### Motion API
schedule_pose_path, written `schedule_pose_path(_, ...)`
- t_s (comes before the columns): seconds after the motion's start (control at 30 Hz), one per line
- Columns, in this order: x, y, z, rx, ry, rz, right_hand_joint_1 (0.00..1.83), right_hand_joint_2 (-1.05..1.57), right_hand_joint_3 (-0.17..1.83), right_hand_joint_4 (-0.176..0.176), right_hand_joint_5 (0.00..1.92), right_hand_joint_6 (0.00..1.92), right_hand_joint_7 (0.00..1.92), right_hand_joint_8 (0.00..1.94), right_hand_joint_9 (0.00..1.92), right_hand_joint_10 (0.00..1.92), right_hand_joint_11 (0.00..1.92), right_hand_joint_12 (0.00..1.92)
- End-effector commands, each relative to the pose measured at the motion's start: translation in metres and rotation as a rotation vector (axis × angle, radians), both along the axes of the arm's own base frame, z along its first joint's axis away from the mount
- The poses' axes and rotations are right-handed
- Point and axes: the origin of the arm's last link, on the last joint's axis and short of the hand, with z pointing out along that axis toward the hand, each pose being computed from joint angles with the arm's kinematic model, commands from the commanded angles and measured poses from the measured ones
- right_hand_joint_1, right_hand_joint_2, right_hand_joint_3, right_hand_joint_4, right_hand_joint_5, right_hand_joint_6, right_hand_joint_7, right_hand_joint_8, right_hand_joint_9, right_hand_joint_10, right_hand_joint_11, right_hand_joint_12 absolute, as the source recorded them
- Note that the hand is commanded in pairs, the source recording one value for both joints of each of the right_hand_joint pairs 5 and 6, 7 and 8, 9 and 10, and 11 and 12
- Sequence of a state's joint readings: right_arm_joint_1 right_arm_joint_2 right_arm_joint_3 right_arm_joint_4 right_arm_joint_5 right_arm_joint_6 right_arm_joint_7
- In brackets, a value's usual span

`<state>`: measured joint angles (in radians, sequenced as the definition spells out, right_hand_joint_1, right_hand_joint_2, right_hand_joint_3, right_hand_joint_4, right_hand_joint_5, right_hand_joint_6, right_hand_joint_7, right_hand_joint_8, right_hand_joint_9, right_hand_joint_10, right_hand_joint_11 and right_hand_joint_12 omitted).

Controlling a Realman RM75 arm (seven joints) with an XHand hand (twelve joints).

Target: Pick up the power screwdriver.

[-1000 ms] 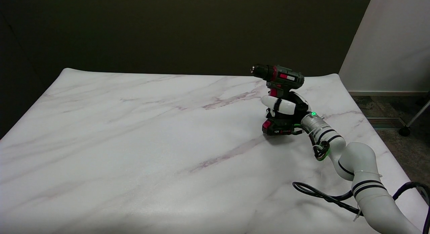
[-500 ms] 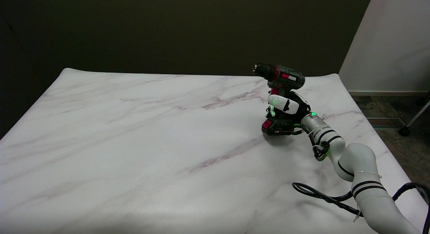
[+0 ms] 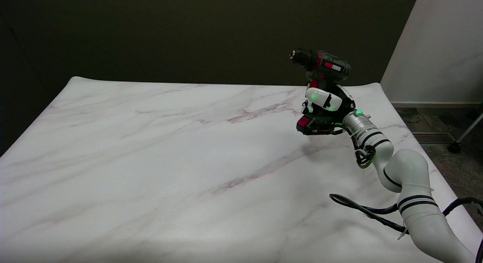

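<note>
Head view: power screwdriver (image 3: 320, 63) sits in the right hand (image 3: 327, 104), whose fingers wrap its grip between motor body and battery pack, holding it clear above the marble table (image 3: 169, 153). Reaching in from lower right, the white arm (image 3: 403, 176) bends upward at the wrist. Upright, dark green with red accents, its chuck points left.

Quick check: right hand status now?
Right hand: closed around the grip of the power screwdriver, holding it up off the table.
</note>
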<state>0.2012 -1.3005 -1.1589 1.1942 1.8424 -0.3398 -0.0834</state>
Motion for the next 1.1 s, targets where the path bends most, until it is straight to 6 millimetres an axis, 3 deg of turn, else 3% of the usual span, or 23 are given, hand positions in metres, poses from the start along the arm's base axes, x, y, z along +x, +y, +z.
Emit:
schedule_pose_path(0.03,0.0253,0.007,0.0019,-0.057,0.012,0.073,1.02,-0.15,0.41,0.021,1.92,1.92,1.92,1.92,1.92,1.92,1.92,1.92)
schedule_pose_path(0.17,0.0193,0.0109,0.0009,-0.068,-0.062,0.081,0.97,0.02,0.51,0.016,1.92,1.92,1.92,1.92,1.92,1.92,1.92,1.92)
schedule_pose_path(0.27,0.0188,0.0121,0.001,-0.066,-0.057,0.079,0.97,0.36,0.59,0.014,1.92,1.92,1.92,1.92,1.92,1.92,1.92,1.92)
schedule_pose_path(0.53,0.0176,0.0144,0.0009,-0.073,-0.068,0.081,1.05,0.58,0.6,0.009,1.92,1.92,1.92,1.92,1.92,1.92,1.92,1.92)
schedule_pose_path(0.77,0.0187,0.0152,0.0001,-0.078,-0.121,0.102,1.04,1.14,0.92,0.005,1.92,1.92,1.92,1.92,1.92,1.92,1.92,1.92)
schedule_pose_path(0.9,0.0181,0.0155,-0.0008,-0.071,-0.148,0.111,0.99,1.28,1.08,0.003,1.92,1.92,1.92,1.92,1.92,1.92,1.92,1.92)
schedule_pose_path(0.97,0.0172,0.0158,-0.0009,-0.07,-0.149,0.109,0.95,1.33,1.26,0.004,1.92,1.92,1.92,1.92,1.92,1.92,1.92,1.92)
schedule_pose_path(1.1,0.0169,0.0168,-0.0012,-0.067,-0.147,0.108,0.91,1.25,1.43,0.001,1.92,1.92,1.92,1.92,1.92,1.92,1.92,1.92)
